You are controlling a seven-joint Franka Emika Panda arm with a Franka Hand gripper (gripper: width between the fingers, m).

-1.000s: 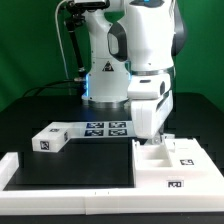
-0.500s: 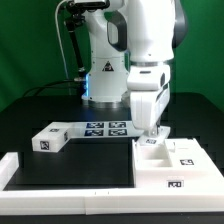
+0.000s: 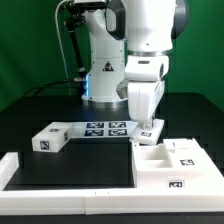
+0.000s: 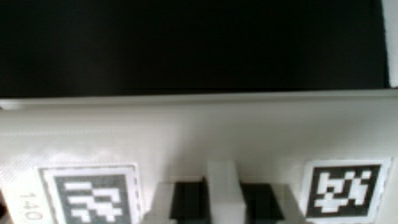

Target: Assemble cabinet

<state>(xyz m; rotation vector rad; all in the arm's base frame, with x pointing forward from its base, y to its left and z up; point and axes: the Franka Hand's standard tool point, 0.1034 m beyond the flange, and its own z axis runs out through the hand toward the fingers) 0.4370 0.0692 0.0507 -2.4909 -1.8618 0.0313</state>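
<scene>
One tool, open or closed unclear, hangs over one cabinet; one block lies well apart.

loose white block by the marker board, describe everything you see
The loose white block is a long boxy cabinet part, plastic by its look, lying flat on the black table at the exterior view's left. One black-and-white tag shows on its near end. It lies beside the marker board; nothing grips it.
</scene>
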